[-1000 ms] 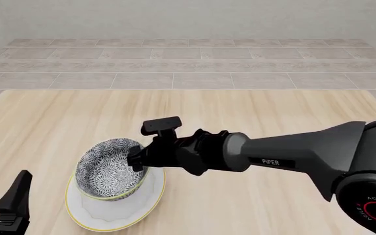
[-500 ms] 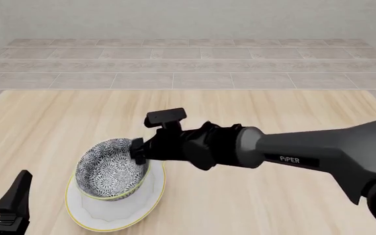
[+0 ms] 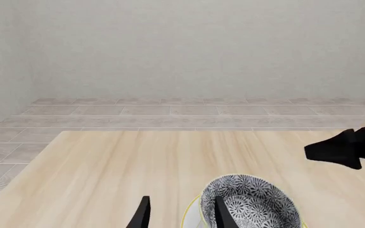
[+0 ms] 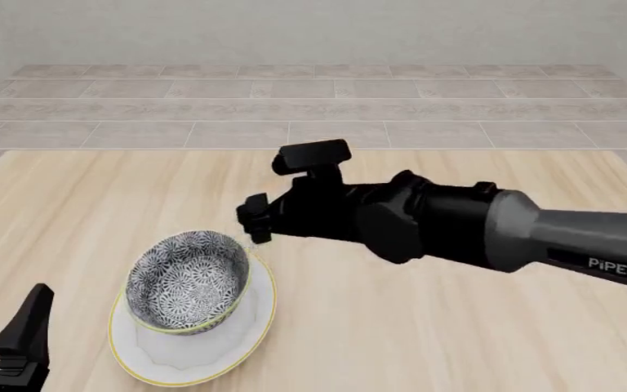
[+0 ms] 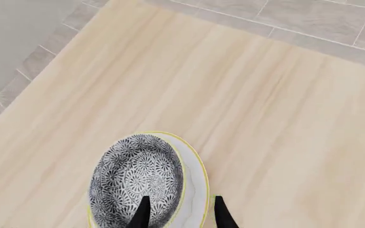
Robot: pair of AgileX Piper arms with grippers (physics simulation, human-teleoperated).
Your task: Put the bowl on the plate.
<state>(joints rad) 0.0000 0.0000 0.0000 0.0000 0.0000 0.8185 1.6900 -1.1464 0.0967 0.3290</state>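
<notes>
The bowl [image 4: 186,282], patterned dark grey and white, rests in the white yellow-rimmed plate [image 4: 150,359] near the table's front left. It leans slightly toward the plate's far left side. My right gripper [image 4: 251,227] hovers open just beyond and right of the bowl's rim, touching nothing. The right wrist view looks down on the bowl [image 5: 135,183] and plate [image 5: 194,187] below the right gripper [image 5: 179,213]. My left gripper [image 4: 3,306] is open at the front left corner. Its wrist view shows the bowl [image 3: 252,202], the plate rim [image 3: 189,216] and the left gripper [image 3: 181,216].
The wooden table [image 4: 455,343] ends at a far edge with grey tiled floor [image 4: 313,114] and a pale wall behind. The right arm [image 4: 488,229] stretches in from the right over the table's middle. Its fingers [image 3: 341,148] also cross the left wrist view.
The right gripper has let go of the bowl's rim, risen and drawn back up and to the right. Bowl and plate stay put. The left arm has not moved.
</notes>
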